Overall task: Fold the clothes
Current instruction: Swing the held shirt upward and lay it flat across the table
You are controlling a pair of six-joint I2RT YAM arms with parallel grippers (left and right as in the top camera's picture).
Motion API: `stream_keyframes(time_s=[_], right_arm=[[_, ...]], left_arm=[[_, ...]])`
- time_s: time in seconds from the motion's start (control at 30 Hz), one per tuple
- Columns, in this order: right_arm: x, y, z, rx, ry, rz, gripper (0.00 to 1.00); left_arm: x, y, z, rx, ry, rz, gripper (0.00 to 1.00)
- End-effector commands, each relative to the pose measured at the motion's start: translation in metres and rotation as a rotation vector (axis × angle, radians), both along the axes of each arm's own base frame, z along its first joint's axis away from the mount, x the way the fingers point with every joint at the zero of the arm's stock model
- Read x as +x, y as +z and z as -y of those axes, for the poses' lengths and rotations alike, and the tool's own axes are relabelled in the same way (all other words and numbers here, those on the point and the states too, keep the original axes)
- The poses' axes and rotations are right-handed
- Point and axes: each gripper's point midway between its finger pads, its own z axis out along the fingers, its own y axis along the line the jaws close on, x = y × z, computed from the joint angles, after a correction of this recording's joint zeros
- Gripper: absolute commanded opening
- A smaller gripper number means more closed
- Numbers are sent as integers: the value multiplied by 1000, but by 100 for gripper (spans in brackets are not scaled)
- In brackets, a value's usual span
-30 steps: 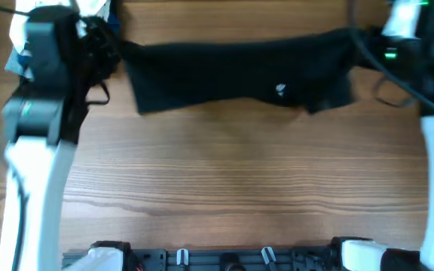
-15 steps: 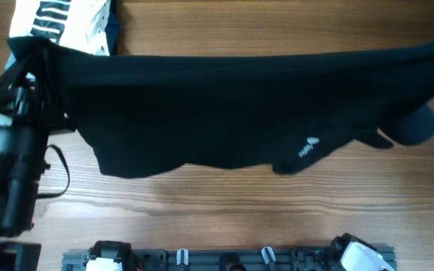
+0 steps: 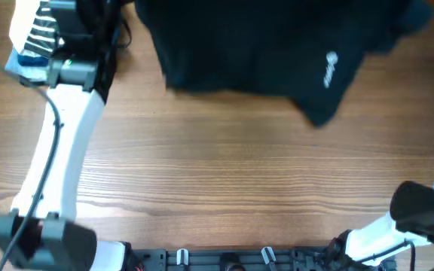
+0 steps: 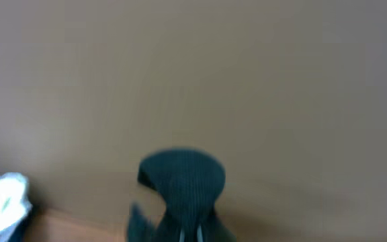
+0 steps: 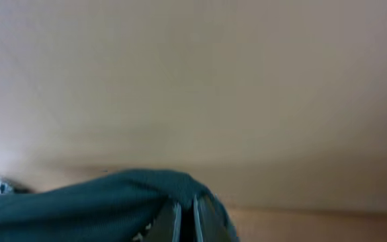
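The black T-shirt (image 3: pixel 262 53) hangs stretched across the top of the overhead view, its small white logo (image 3: pixel 328 69) facing me and a corner drooping at lower right. In the left wrist view my left gripper (image 4: pixel 190 234) is shut on a bunched fold of the T-shirt (image 4: pixel 183 181) at the bottom edge. In the right wrist view my right gripper (image 5: pixel 186 222) is shut on the T-shirt (image 5: pixel 99 202), which trails off to the left. In the overhead view both grippers' fingers are hidden by the cloth or out of frame.
A white garment with black stripes (image 3: pixel 40 26) lies on blue folded pieces (image 3: pixel 22 59) at the top left, beside the left arm (image 3: pixel 55 150). The right arm's base (image 3: pixel 420 218) shows at the bottom right. The wooden table (image 3: pixel 232 188) spreads below the shirt.
The T-shirt has been lifted and carried towards the far edge; it now covers only the top of the overhead view. The left arm has stretched out far over the table.
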Motion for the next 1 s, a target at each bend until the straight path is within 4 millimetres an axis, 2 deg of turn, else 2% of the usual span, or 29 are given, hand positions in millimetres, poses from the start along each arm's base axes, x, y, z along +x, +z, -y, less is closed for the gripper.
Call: stream_keyframes(time_s=[0.0, 0.07, 0.1, 0.2, 0.23, 0.27, 0.37, 0.47, 0.6, 0.73, 0.87, 0.97], right_arm=[[-8, 40, 6, -42, -55, 113, 4], [-8, 31, 6, -44, -53, 83, 4], [-6, 22, 6, -51, -49, 55, 4], [4, -18, 8, -35, -28, -62, 4], [8, -39, 6, -23, -15, -122, 4], [12, -70, 2, -13, 5, -215, 4], [7, -142, -17, 20, 76, -457, 4], [-13, -181, -33, 76, 107, -643, 4], [-51, -192, -44, 142, 110, -798, 4], [-87, -179, -53, 180, 80, -870, 5], [-124, -165, -42, 187, -107, -900, 5], [-164, -173, -49, 214, -164, -914, 4]], left_arm=[[-2, 47, -7, -5, 48, 178, 4], [-3, 48, 1, -7, 34, 182, 4], [0, 36, 1, 0, 33, 140, 4], [6, -24, 1, 35, 33, -78, 4], [7, -50, 0, 53, 37, -168, 4], [7, -82, -2, 70, 42, -278, 4], [-9, -144, -16, 103, 59, -522, 4], [-29, -167, -26, 115, 71, -647, 4], [-64, -181, -30, 134, 68, -784, 4], [-105, -204, -31, 152, 50, -971, 4], [-147, -225, -36, 177, 46, -1163, 4], [-173, -234, -40, 169, 61, -1274, 4]])
